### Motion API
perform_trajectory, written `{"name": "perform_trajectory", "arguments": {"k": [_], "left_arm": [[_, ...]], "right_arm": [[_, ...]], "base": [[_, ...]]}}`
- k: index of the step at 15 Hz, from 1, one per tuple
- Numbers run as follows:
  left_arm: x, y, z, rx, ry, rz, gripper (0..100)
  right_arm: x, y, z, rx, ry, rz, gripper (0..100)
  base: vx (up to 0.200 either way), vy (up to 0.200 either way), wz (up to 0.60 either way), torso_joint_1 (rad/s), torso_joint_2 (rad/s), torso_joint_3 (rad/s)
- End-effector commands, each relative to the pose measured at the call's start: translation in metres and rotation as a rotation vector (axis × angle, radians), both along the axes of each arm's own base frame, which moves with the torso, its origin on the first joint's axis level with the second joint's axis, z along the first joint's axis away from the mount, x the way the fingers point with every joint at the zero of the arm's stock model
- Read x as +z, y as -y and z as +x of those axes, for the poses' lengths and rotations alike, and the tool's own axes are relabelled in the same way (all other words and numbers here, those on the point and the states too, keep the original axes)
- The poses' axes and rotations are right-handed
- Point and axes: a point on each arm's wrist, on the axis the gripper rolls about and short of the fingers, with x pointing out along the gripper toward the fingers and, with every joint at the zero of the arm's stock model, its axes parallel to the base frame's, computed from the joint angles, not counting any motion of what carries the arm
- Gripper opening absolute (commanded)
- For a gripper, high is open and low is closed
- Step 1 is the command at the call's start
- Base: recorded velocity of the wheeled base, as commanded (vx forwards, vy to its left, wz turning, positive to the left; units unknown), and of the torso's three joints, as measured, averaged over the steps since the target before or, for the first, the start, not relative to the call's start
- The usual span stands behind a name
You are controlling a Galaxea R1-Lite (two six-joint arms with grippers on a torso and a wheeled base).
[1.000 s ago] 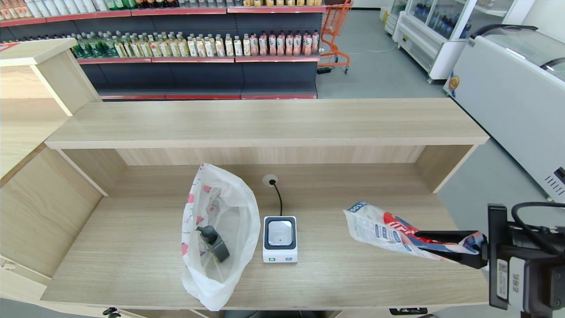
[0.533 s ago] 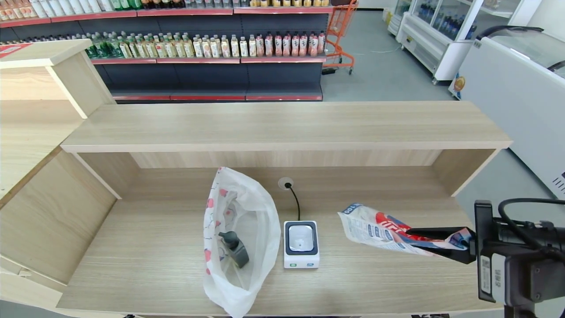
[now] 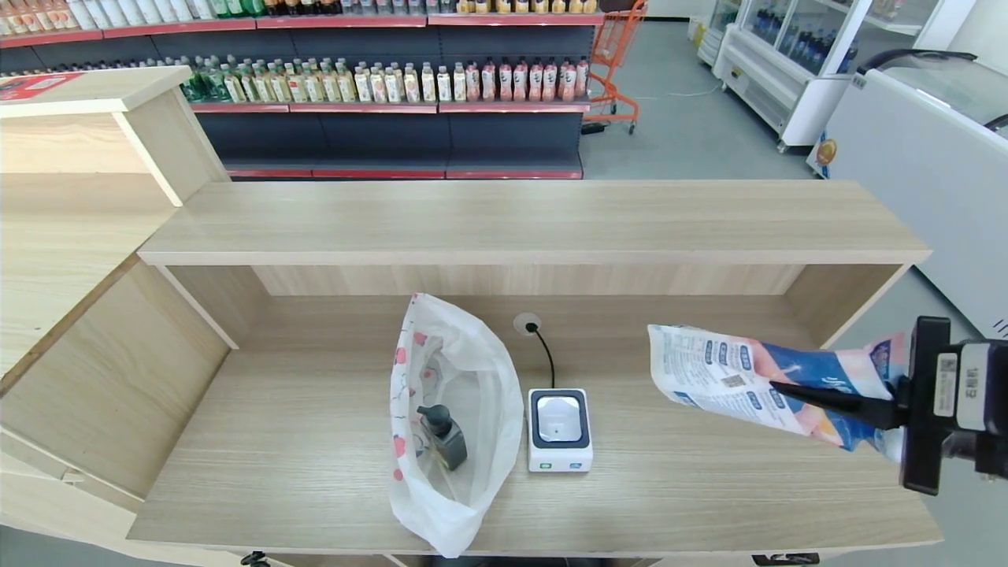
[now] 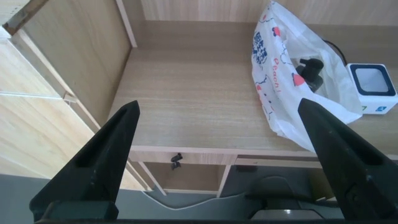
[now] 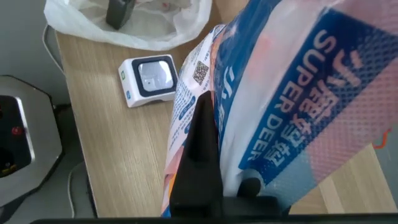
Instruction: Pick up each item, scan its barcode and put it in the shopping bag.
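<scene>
the right gripper (image 3: 789, 390) holds a blue and white packet (image 3: 728, 368) above the counter (image 3: 669, 492), right of the scanner (image 3: 559, 429). the left gripper (image 4: 219, 111) stands wide open, apart from the shopping bag (image 4: 273, 93).

My right gripper (image 3: 787, 391) is out over the counter's (image 3: 315, 472) right edge. It's held about level and points in toward the left, clamped on a packet (image 3: 732, 378) with one black finger (image 5: 202, 143) across its upper face. My left gripper (image 4: 217, 106) is held back in front of the counter, short of its front edge, jaws spread wide.
</scene>
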Motion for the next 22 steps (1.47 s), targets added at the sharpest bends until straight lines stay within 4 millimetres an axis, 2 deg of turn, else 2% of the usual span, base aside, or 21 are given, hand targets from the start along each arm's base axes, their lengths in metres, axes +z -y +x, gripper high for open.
{"name": "perform_trajectory", "arguments": {"k": [1, 3, 6, 9, 11, 16, 22], "left_arm": [[0.000, 0.000, 0.000, 0.001, 0.000, 0.000, 100], [0.000, 0.000, 0.000, 0.001, 0.000, 0.000, 100], [0.000, 0.000, 0.000, 0.001, 0.000, 0.000, 100], [0.000, 0.000, 0.000, 0.001, 0.000, 0.000, 100], [0.000, 0.000, 0.000, 0.001, 0.000, -0.002, 100], [0.000, 0.000, 0.000, 0.001, 0.000, 0.000, 100], [0.000, 0.000, 0.000, 0.001, 0.000, 0.000, 100]], "right_arm": [[-0.019, 0.002, 0.024, 0.022, -0.106, 0.008, 0], [-0.031, -0.001, 0.046, 0.063, -0.136, 0.024, 0], [-0.051, -0.005, 0.066, 0.126, -0.169, 0.043, 0], [-0.061, -0.003, 0.072, 0.147, -0.206, 0.056, 0], [-0.075, 0.003, 0.082, 0.128, -0.228, 0.043, 0], [-0.111, 0.000, 0.110, 0.240, -0.195, 0.020, 0], [-0.128, -0.012, 0.137, 0.419, -0.083, 0.052, 0]], "base": [[0.000, 0.000, 0.00, 0.000, 0.00, 0.000], [0.000, 0.000, 0.00, 0.000, 0.00, 0.000], [0.000, 0.000, 0.00, 0.000, 0.00, 0.000], [0.000, 0.000, 0.00, 0.000, 0.00, 0.000], [0.000, 0.000, 0.00, 0.000, 0.00, 0.000], [0.000, 0.000, 0.00, 0.000, 0.00, 0.000], [0.000, 0.000, 0.00, 0.000, 0.00, 0.000]]}}
